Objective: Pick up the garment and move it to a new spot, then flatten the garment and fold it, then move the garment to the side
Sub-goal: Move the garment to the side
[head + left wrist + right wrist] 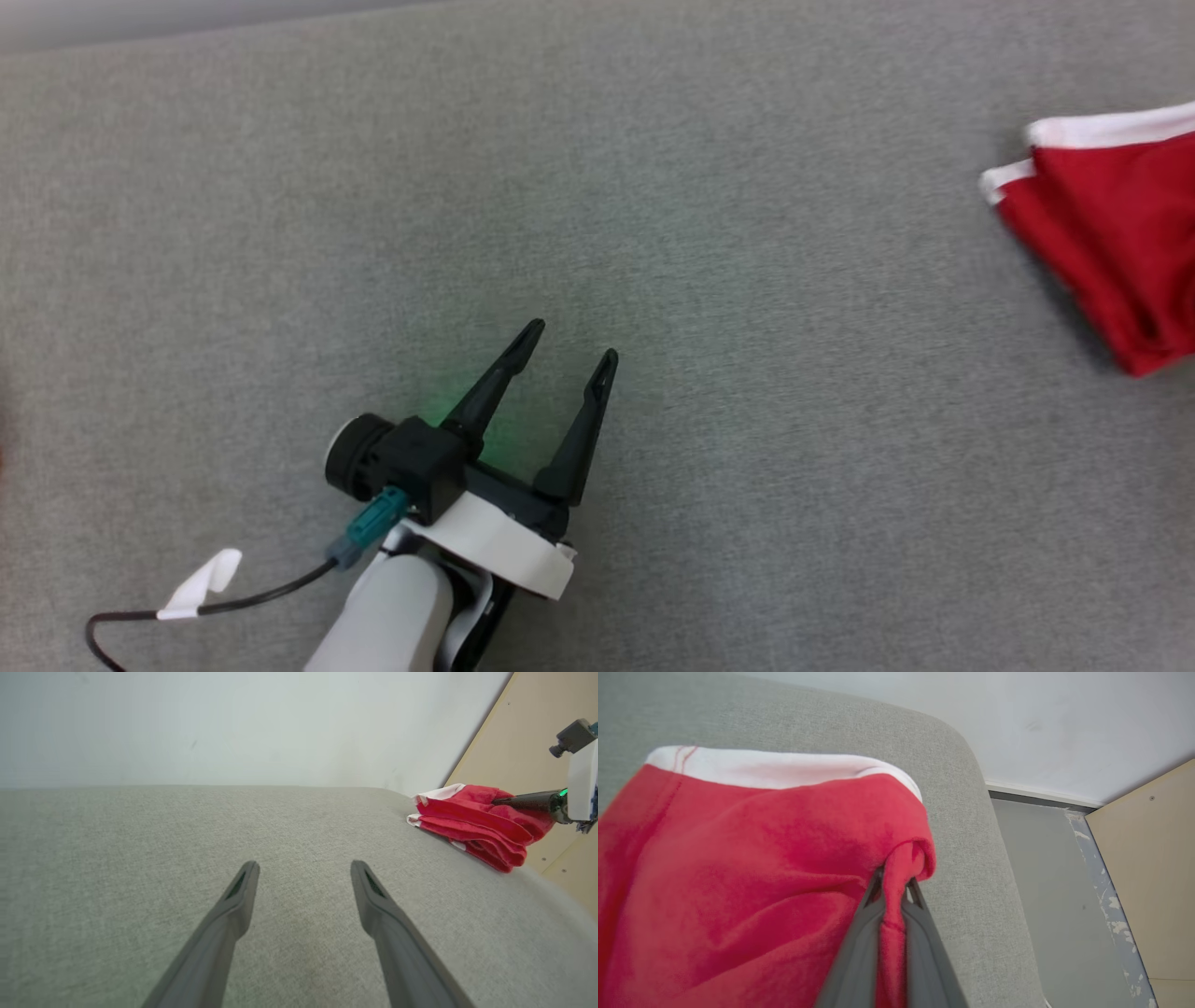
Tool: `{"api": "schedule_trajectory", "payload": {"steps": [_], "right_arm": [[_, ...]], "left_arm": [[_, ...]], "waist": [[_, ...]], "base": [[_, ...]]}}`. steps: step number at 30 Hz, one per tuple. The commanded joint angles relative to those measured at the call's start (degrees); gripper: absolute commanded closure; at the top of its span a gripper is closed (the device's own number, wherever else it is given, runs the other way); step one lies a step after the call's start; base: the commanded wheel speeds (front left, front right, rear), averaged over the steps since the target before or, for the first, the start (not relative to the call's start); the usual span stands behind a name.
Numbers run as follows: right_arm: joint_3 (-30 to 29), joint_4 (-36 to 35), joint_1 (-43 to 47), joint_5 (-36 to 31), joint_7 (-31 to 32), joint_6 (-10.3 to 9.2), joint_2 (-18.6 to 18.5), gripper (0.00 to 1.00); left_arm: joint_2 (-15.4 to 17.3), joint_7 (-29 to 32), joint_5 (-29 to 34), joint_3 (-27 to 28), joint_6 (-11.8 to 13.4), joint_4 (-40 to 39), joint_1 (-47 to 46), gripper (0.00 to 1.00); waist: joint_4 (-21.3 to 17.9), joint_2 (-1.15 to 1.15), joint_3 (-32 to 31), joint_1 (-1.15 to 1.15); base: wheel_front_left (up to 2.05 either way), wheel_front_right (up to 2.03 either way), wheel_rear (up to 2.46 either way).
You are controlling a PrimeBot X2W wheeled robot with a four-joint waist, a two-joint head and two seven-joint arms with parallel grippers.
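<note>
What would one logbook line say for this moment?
left gripper: open, empty, above grey surface | right gripper: shut on garment fold | garment: red, layered, near surface's right edge

Passable across the wide grey cushion ahead; blocked at its right edge by the bunched red garment.

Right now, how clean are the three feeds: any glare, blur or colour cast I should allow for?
Head view: even soft light, no glare; a green glow tints the grey surface under the left gripper. Left wrist view: flat light, the pale wall is not blown out, the garment is sharp. Right wrist view: the garment is close and slightly soft around the right gripper.
</note>
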Motion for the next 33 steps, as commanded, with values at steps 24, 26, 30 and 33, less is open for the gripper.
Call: {"api": "schedule_trajectory", "payload": {"steps": [24,26,30,33], "right_arm": [[6.4,16.3,-8.8,-10.3,-8.0,-0.12,-1.6,0.00],[7.0,15.4,-9.3,-11.3,-9.2,-0.12,-1.1,0.00],[7.9,11.8,-9.1,-11.6,-12.1,-0.12,-0.3,0.00],[7.6,8.1,-7.2,-10.2,-14.0,-0.12,0.7,0.00]], "left_arm": [[0.2,0.0,-0.3,2.2,0.1,-0.3,-0.3,0.00],[0.1,0.0,-0.6,3.3,0.1,-0.4,0.8,0.00],[-0.2,0.0,-1.1,6.0,0.2,-0.8,3.5,0.00],[-0.4,0.0,-1.5,8.6,0.2,-1.1,5.6,0.00]], "waist": [[3.1,0.00,0.1,-0.01],[3.0,0.00,-2.4,-0.01],[2.9,0.00,-8.0,-0.01],[3.1,0.00,-12.4,-0.01]], "base": [[0.00,0.00,0.00],[0.00,0.00,0.00],[0.00,0.00,0.00],[0.00,0.00,0.00]]}}
